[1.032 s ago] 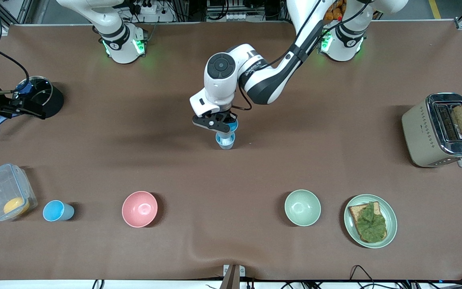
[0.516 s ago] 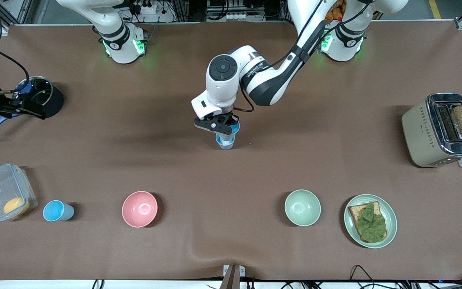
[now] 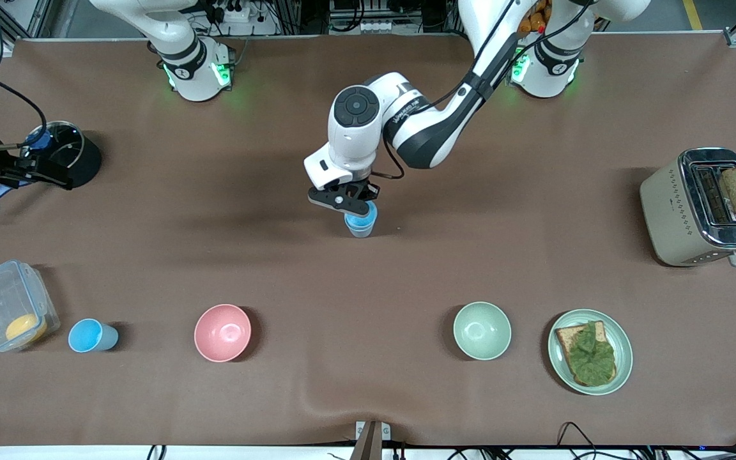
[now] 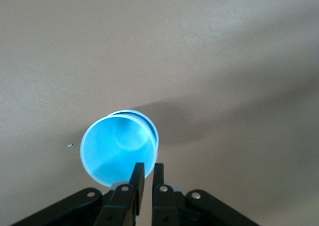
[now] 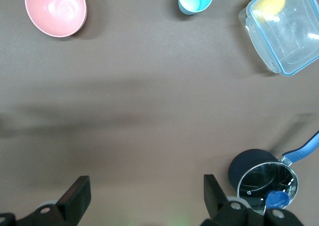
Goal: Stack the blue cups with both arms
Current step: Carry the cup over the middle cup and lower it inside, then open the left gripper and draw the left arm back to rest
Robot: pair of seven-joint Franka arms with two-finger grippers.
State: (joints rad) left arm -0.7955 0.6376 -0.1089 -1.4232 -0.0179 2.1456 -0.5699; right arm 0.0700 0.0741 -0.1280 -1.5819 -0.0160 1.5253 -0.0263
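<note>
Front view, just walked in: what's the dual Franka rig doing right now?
The left gripper is opening and has just let go of a bright blue cup, which sits nested in a paler cup at mid-table. The right gripper hangs open above the table near the black pot, waiting. A third blue cup stands alone between the plastic container and the pink bowl, toward the right arm's end of the table.
</note>
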